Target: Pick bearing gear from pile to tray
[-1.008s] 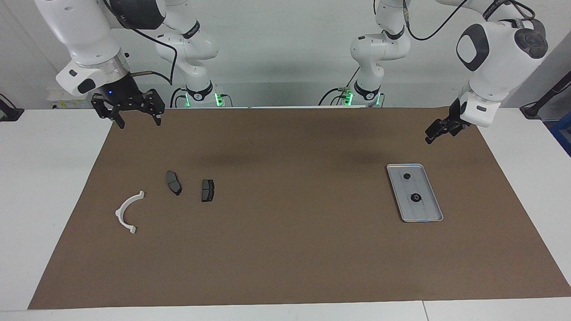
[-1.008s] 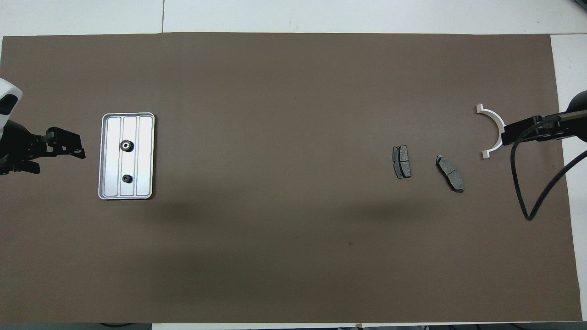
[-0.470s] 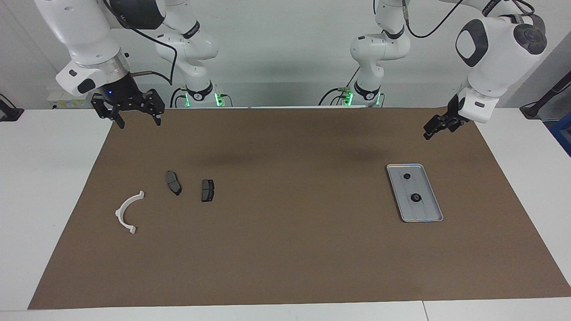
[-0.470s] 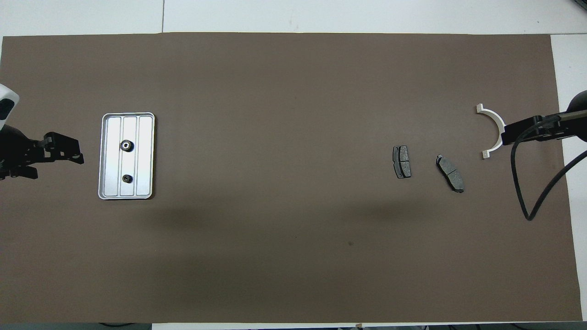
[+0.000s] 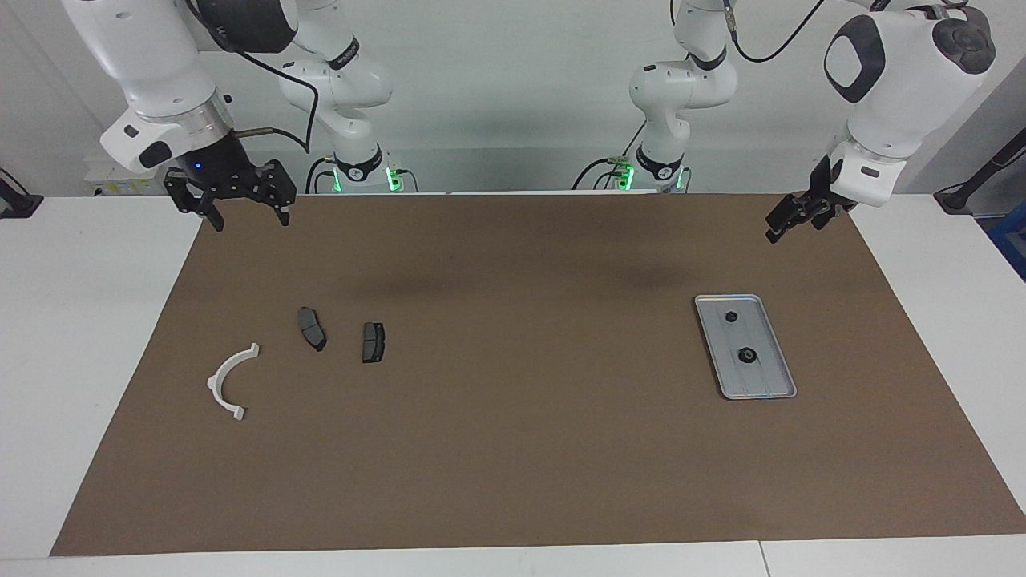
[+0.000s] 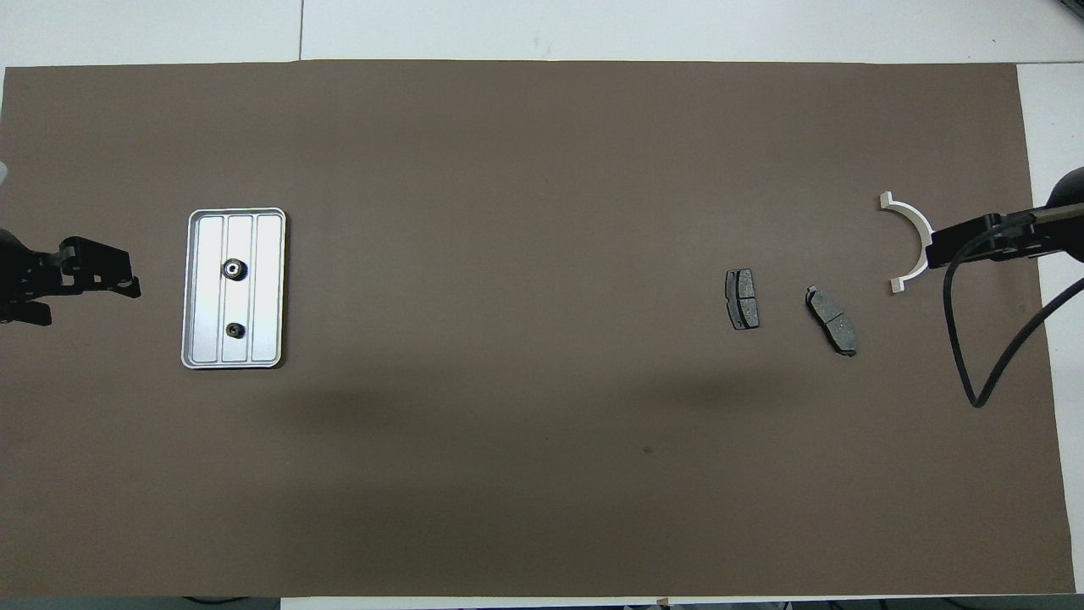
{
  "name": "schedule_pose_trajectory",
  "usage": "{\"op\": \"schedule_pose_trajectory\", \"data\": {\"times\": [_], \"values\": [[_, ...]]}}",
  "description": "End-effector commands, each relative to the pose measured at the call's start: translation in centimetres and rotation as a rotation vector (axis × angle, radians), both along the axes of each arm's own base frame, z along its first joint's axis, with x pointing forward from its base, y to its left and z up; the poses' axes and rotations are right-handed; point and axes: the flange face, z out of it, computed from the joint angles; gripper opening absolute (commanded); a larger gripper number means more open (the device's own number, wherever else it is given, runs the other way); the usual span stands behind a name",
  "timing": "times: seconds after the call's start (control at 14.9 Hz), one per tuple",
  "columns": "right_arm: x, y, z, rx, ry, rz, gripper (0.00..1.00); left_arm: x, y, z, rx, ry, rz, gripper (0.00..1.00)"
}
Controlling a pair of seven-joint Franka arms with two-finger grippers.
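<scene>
The silver-grey tray (image 5: pixel 773 377) (image 6: pixel 269 339) lies on the brown mat toward the left arm's end, with two small black round pieces (image 5: pixel 746 356) (image 6: pixel 231 269) in it. The pile lies toward the right arm's end: a white half-ring bracket (image 5: pixel 228 381) (image 6: pixel 910 222) and two dark grey brake pads (image 5: pixel 312 328) (image 6: pixel 742 298). No small black round piece shows in the pile. My left gripper (image 5: pixel 776 231) (image 6: pixel 127 286) hangs in the air beside the tray, over the mat's edge, holding nothing that I can see. My right gripper (image 5: pixel 250 218) is open and empty, raised over the mat's corner at the robots' end.
The brown mat (image 5: pixel 521 449) covers most of the white table (image 5: pixel 88 320). The right arm's black cable (image 6: pixel 974 356) hangs over the mat next to the white bracket in the overhead view.
My left gripper has drawn a little up and away from the tray, toward the left arm's end of the table. The right arm and all the parts have stayed put.
</scene>
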Motion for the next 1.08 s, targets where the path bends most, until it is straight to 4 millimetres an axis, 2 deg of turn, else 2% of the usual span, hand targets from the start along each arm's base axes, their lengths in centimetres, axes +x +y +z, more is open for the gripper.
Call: {"op": "schedule_pose_trajectory", "data": {"times": [0.0,0.34,0.54,1.01], "values": [[-0.3,0.0,0.0,-0.005,-0.005,-0.013,1.0,0.2,-0.9,0.4,-0.004,0.009,-0.028,1.0],[-0.3,-0.1,0.0,-0.005,-0.005,-0.014,1.0,0.3,-1.1,0.7,-0.004,0.001,-0.028,1.0],[-0.3,0.0,0.0,-0.005,-0.005,-0.013,1.0,0.2,-1.2,2.3,-0.004,-0.01,-0.031,1.0],[-0.3,0.0,0.0,-0.005,-0.005,-0.013,1.0,0.1,-1.1,2.2,-0.004,0.007,-0.03,1.0]]}}
